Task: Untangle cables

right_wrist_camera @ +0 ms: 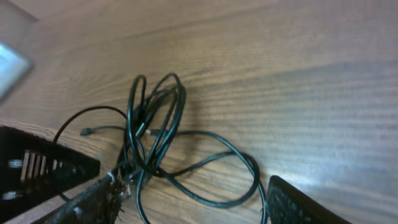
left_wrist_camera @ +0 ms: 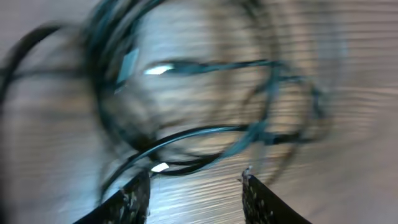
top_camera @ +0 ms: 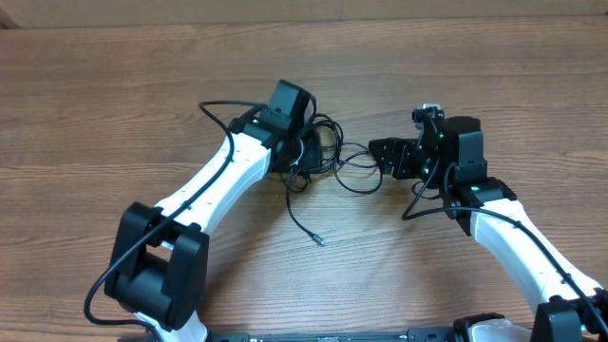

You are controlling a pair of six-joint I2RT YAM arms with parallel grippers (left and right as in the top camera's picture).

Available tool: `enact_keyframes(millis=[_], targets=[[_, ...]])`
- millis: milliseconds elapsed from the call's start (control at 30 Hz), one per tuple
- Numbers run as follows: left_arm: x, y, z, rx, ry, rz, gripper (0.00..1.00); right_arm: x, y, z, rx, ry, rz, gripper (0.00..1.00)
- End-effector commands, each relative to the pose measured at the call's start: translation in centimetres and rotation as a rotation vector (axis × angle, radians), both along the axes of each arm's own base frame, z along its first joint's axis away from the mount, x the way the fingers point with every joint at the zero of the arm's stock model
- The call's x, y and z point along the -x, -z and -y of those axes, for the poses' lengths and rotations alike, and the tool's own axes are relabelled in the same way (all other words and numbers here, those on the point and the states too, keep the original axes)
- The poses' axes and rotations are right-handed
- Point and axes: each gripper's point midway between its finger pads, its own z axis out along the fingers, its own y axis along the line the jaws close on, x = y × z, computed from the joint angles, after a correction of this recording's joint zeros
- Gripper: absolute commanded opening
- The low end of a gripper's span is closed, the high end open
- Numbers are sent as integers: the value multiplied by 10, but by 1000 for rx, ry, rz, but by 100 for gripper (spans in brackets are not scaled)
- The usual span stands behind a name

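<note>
While the cables [top_camera: 323, 150] lie knotted on the desk [top_camera: 494, 66] between both arms, the left pincer [left_wrist_camera: 196, 180] hangs right over the heap, fingers parted and empty. The right pincer [right_wrist_camera: 193, 180] sits just beside the tangle, spread wide, gripping nothing. One plug end trails off alone.

We take this for a robotics lab bench: two white-and-black jointed robot arms [top_camera: 217, 182] work over a wide brown wood-grain tabletop [top_camera: 85, 104].
</note>
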Motion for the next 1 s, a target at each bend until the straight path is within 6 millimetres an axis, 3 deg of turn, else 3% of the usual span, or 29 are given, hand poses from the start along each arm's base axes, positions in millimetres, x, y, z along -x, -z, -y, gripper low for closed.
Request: enact_keyframes(millis=[0,100,233,367,600,667,767,967], targets=[[-10,8,-32,-106,-159,0,49,1,-10,-16,48,-95,70,72],[-5,13,-50,-136,-215,-47,49,4,-18,-28,63,-131,49,71],[4,18,-87,-232,-366,-111,49,-2,-34,-29,116,-114,-10,70],[0,18,-103,-238,-410,-117,49,-10,-42,-40,151,-147,-14,70],[-3,18,-110,-227,-431,-120,51,-16,-16,-69,159,-208,-22,70],[-3,18,-109,-222,-428,-123,46,-19,-6,-75,181,-219,-17,70],[-2,19,-106,-207,-419,-132,33,-27,12,-78,221,-202,-19,64],[0,19,-106,-210,-419,-137,31,-36,40,-86,228,-209,-38,49]])
